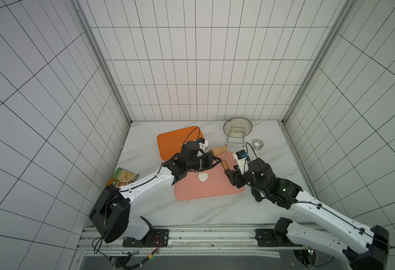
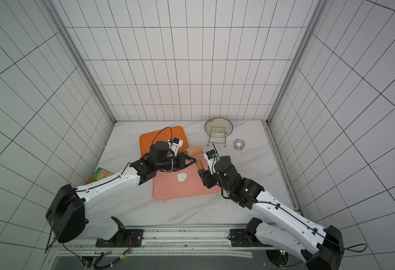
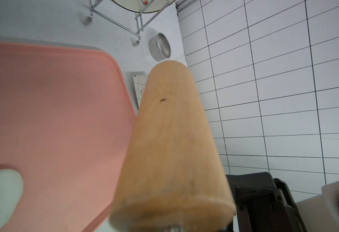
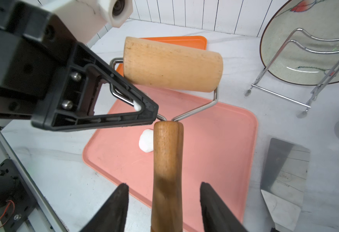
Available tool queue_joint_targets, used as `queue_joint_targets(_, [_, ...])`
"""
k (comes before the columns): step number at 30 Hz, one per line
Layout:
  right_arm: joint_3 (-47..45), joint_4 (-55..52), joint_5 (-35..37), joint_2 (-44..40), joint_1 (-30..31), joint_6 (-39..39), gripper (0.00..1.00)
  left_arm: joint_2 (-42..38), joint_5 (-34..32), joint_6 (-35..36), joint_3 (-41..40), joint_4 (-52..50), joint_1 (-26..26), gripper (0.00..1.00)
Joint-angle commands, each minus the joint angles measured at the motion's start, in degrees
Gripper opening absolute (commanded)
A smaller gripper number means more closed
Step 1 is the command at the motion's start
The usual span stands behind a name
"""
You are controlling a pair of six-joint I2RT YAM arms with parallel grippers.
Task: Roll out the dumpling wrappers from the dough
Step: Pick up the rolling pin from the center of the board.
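On the marble tabletop [image 1: 215,211], smooth, rounded white dough [image 1: 202,177] is lying on a pink board [image 1: 215,190]; left gripper [image 1: 219,160] is clamping the roller [image 1: 218,149] by its wire, right gripper [image 4: 164,184] gaping around the handle.

Two trays [image 1: 168,142] [image 1: 210,190], one dough [image 1: 202,177], roller [image 1: 218,149], plate [image 1: 237,124], ring [image 1: 258,144], scraper [image 4: 285,176] and box [image 1: 124,177].

Dough [image 1: 202,177] on board [image 1: 206,192]; roller [image 1: 218,149] above board's far edge.

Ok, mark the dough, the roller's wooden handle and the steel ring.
dough [image 1: 203,177], in a top view, middle of the white lump.
roller handle [image 4: 167,160], right wrist view, mid-length of the dark wooden grip.
steel ring [image 1: 257,147], in a top view, its near outer wall.
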Motion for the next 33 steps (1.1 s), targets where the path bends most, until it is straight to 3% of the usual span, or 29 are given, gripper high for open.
queue_joint_targets(1, [0.2, 1.1, -3.8, -1.2, -3.6, 4.3, 0.70, -2.6, -1.1, -0.9, -1.2, 5.4, 2.6, 0.00])
queue_joint_targets(6, [-0.5, 5.8, -19.7, -0.6, -14.5, 12.8, 0.76, -6.6, -2.9, -3.0, -5.1, 11.5, 6.4, 0.00])
queue_joint_targets(8, [-0.8, 9.0, -25.6, 0.8, -18.7, 17.0, 0.99, -8.8, -4.6, -3.8, -6.8, 14.0, 7.5, 0.00])
queue_joint_targets(12, [-3.0, 22.4, -38.2, 4.6, -25.0, 27.4, 0.99, -12.4, -8.0, -3.8, -7.7, 16.0, 8.6, 0.00])
queue_joint_targets(17, [-6.9, 49.2, -48.2, 12.2, -27.7, 44.9, 0.90, -15.5, -11.5, -5.2, -9.4, 22.6, 8.5, 0.00])
queue_joint_targets(23, [-6.9, 74.0, -52.5, 20.2, -26.5, 60.0, 0.88, -15.4, -12.3, -5.8, -9.4, 27.2, 7.0, 0.00])
queue_joint_targets(33, [-3.6, 78.6, -52.1, 21.3, -21.4, 61.6, 0.84, -13.7, -14.9, -8.6, -10.5, 33.9, 5.2, 0.00])
